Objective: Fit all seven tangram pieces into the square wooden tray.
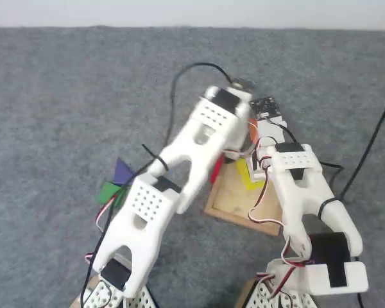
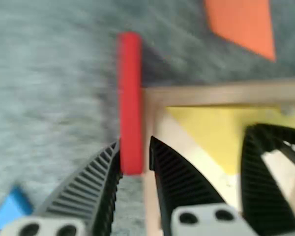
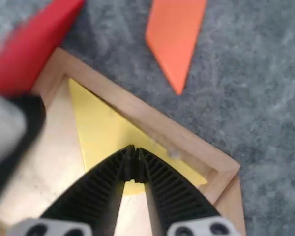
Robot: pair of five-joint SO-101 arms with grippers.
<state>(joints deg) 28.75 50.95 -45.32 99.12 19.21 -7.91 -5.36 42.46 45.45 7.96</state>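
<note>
The square wooden tray (image 1: 226, 208) lies between the two arms. My left gripper (image 2: 135, 147) is shut on a red piece (image 2: 130, 98), held on edge just above the tray's rim (image 2: 226, 93). A yellow piece (image 3: 101, 130) lies inside the tray, in a corner. My right gripper (image 3: 132, 162) is shut, its tips down on that yellow piece with nothing between them. An orange piece (image 3: 174, 34) rests on the carpet just outside the tray. In the high view the red piece (image 1: 217, 168) and yellow piece (image 1: 247, 173) show under the arms.
A purple triangle (image 1: 122, 170) and a green piece (image 1: 108, 191) lie on the grey carpet left of the tray. A blue piece (image 2: 10, 209) sits on the carpet near my left gripper. The right arm's black fingers (image 2: 270, 157) stand close beside my left gripper.
</note>
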